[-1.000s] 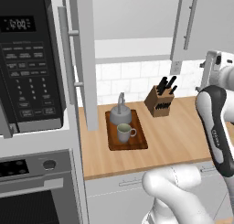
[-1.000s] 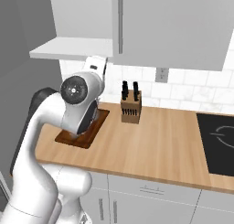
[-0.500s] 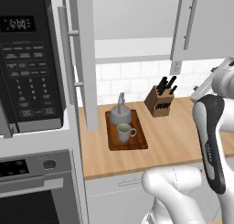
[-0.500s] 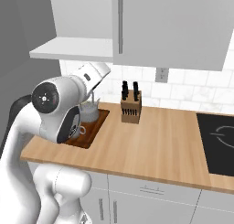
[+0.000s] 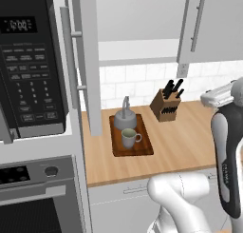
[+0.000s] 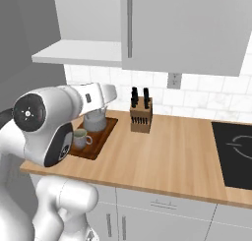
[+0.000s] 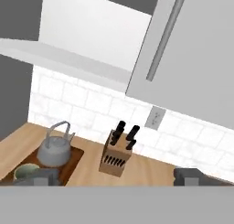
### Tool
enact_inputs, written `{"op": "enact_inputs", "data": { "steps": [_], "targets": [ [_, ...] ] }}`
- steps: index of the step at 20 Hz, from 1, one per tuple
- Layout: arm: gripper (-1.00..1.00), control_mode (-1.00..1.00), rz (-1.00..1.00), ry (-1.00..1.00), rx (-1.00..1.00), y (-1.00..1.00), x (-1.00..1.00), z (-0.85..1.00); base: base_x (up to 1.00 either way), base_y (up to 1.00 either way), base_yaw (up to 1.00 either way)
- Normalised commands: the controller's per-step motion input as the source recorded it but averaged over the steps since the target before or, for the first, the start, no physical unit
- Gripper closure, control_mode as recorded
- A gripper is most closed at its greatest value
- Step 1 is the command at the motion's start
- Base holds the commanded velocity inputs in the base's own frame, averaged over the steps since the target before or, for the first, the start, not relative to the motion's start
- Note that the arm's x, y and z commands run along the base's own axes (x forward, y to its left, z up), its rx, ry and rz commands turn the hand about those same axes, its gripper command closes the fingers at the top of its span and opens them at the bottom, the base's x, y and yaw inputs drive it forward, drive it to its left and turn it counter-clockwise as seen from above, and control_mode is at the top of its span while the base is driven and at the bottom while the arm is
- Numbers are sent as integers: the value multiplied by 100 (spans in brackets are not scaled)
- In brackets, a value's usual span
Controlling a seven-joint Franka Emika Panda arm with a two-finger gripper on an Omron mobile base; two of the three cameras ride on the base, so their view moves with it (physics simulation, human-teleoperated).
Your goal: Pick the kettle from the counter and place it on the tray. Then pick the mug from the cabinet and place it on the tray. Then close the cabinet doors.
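Now, the scene line by line.
Kettle: the kettle (image 5: 124, 120) is squat, grey brushed metal with a thin arched handle; it stands at the back of the tray.
Mug: the mug (image 5: 129, 138) is greyish-green ceramic, pale inside, loop handle to the right; it sits on the tray just in front of the kettle.
Tray: the tray (image 5: 142, 149) is a dark brown wooden rectangle with a raised rim, lying on the counter.
Counter: the counter (image 5: 185, 139) is a light tan wood-grain slab.
Cabinet doors: the left cabinet door stands open and the right one is shut, both flat light grey with silver bar handles; a pale shelf (image 6: 81, 53) shows inside.
Knife block: the knife block (image 5: 166, 105) is tan wood with black handles, right of the tray.
Gripper: the gripper (image 7: 114, 176) has its jaws spread wide, holding nothing.
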Motion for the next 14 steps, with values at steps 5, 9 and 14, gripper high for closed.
{"op": "enact_inputs", "data": {
  "steps": [5,9,14],
  "targets": [
    [-100,-100,-21,0,61,6,-59,7,0,0,0],
    [-100,-100,-12,0,58,17,-38,4,0,0,0],
    [-100,-100,-1,0,40,31,-12,0,0,0,0]
  ]
}}
